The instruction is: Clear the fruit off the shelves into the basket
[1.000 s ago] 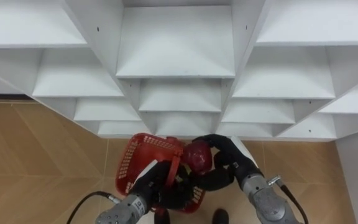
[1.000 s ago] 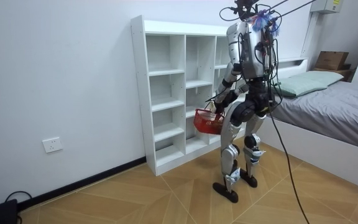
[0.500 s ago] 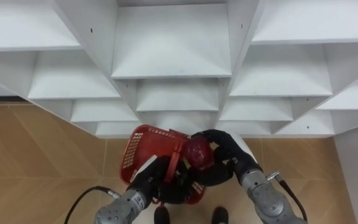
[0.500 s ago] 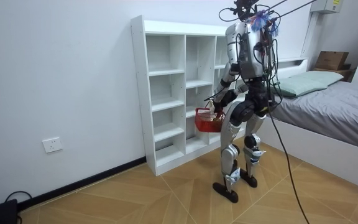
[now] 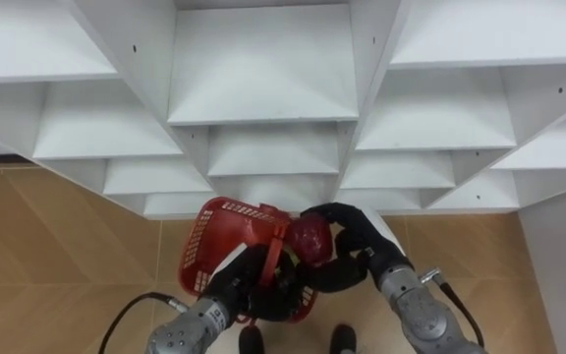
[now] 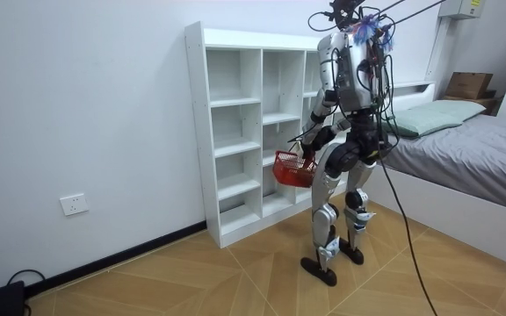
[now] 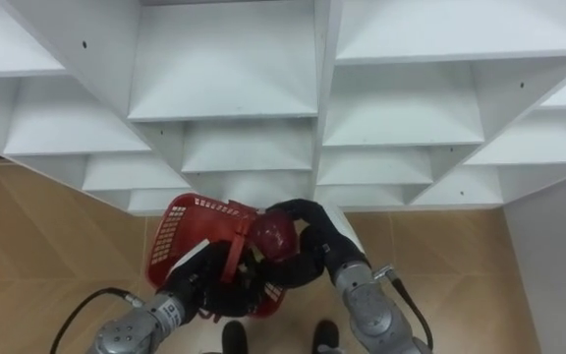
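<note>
Shelving of the white closet [image 5: 263, 69] is faced; the red basket [image 5: 204, 246] is gripped by the left hand [image 5: 251, 285]; the red fruit [image 5: 308, 239], clasped by the right hand [image 5: 352, 233] over the basket, should be lowered inside before being released.

White open shelf unit [image 6: 233, 103] of four compartment columns, standing on the herringbone wooden floor [image 6: 191, 272] against the white wall [image 6: 86, 114], robot standing on the floor before its right-hand columns, bed [image 6: 473, 167] beyond.
</note>
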`<state>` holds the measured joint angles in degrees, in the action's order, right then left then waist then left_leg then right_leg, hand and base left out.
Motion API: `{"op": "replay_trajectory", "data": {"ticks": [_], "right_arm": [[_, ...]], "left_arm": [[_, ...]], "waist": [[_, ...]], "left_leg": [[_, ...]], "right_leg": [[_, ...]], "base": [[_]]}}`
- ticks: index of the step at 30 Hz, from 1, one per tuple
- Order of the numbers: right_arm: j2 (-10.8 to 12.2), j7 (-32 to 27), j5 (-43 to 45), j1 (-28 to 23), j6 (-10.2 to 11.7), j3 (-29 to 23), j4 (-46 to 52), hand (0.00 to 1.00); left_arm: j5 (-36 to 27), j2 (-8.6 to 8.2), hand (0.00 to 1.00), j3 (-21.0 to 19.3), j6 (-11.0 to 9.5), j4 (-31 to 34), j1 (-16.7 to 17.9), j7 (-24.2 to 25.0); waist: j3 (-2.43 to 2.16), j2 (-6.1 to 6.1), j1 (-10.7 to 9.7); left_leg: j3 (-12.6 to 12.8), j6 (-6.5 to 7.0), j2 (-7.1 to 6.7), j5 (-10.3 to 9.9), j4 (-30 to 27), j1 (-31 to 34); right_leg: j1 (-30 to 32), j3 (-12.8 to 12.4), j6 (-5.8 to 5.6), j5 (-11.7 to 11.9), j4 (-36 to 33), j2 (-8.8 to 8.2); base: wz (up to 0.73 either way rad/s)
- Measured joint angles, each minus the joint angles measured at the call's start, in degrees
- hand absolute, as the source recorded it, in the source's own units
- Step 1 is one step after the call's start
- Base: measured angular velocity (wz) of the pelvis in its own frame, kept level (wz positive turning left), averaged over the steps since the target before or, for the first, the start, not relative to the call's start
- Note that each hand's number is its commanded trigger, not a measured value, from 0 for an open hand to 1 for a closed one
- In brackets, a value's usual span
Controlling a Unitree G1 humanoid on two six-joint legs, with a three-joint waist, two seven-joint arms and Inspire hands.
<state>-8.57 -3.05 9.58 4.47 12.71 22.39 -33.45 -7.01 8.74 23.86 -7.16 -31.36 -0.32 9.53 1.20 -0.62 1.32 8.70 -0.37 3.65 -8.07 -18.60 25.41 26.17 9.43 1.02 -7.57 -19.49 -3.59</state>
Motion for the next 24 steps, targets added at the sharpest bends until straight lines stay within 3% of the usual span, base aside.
{"op": "replay_trajectory", "data": {"ticks": [10,24], "right_arm": [[0.2,0.0,0.0,0.3,1.6,0.0,-2.0,1.00],[0.2,0.1,0.0,0.2,1.8,0.1,-2.1,1.00]], "left_arm": [[0.0,0.22,1.00,0.0,0.0,0.0,0.0,0.0],[0.0,0.41,1.00,0.0,0.0,0.0,0.0,0.2]], "waist": [[0.00,0.01,-0.2],[0.01,-0.01,-0.8]], "left_leg": [[0.0,0.00,0.10,0.0,-0.1,0.0],[0.0,-0.01,0.33,0.0,-0.1,0.0]], "right_leg": [[-0.3,0.0,-0.04,0.2,0.8,0.16],[-0.7,0.0,-0.05,0.3,1.0,0.34]], "base": [[0.00],[0.00]]}}
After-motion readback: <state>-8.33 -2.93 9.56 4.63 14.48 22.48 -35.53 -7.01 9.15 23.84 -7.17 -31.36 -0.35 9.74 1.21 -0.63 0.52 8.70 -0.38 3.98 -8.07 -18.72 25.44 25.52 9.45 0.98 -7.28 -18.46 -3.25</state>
